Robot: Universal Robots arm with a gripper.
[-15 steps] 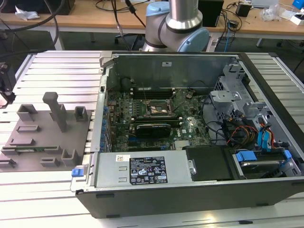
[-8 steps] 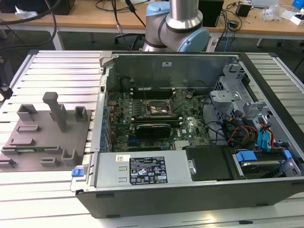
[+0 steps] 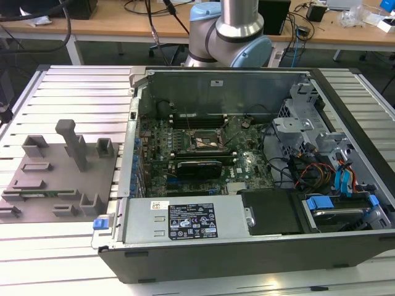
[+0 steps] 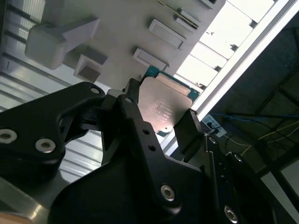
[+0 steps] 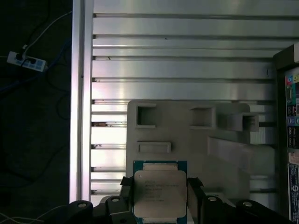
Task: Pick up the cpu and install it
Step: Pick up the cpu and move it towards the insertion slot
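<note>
The cpu [image 5: 160,192], a thin square chip with a pale silver top plate on a green board, sits between my gripper's [image 5: 160,200] two black fingers [image 5: 126,193]. The gripper is shut on the chip's opposite edges. In the second wrist view the cpu [image 4: 163,107] hangs in the gripper [image 4: 161,115] well above the grey fixture plate [image 4: 117,28]. The dark square socket frame [image 3: 207,140] lies open on the motherboard inside the computer case [image 3: 247,246].
The grey fixture plate [image 3: 62,179] with raised blocks and a post lies on the slatted aluminium table [image 3: 74,92], on the exterior view's left of the case. A long black card [image 3: 199,166] stands just in front of the socket. Cables and drive bays fill the case's right side.
</note>
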